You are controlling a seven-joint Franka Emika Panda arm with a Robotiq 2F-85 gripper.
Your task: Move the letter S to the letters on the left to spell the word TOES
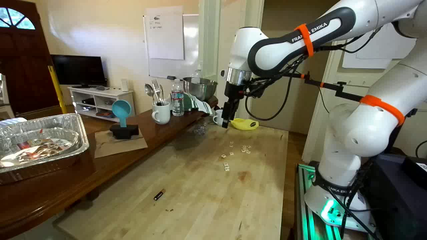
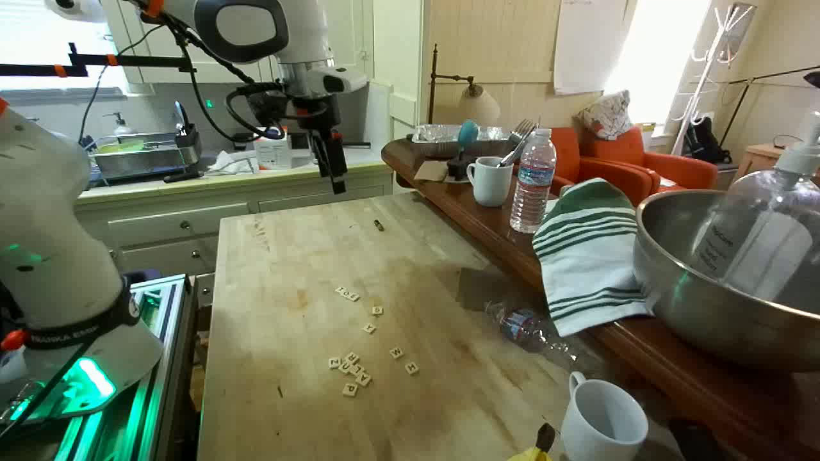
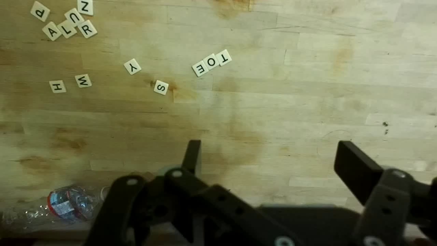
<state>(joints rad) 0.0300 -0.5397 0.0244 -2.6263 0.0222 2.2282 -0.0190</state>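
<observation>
The S tile (image 3: 161, 87) is a small flat cream square lying apart on the table in the wrist view. It also shows in both exterior views (image 1: 223, 156) (image 2: 377, 311). The T, O and E tiles (image 3: 211, 62) touch in a slanted row, upside down in the wrist view; the E end is nearest the S. This row also shows in both exterior views (image 1: 226, 166) (image 2: 347, 294). My gripper (image 3: 269, 150) is open with nothing between its fingers. In both exterior views the gripper (image 1: 228, 115) (image 2: 333, 169) hangs well above the table, away from the tiles.
A Y tile (image 3: 132, 66) lies near the S. W (image 3: 83, 80), H (image 3: 57, 86) and a cluster of tiles (image 3: 67, 28) lie farther off. A clear bottle (image 2: 522, 326), white mug (image 2: 605, 419), yellow object (image 1: 245, 124) and battery (image 1: 159, 194) are on the table. A raised brown counter (image 1: 160, 136) runs alongside.
</observation>
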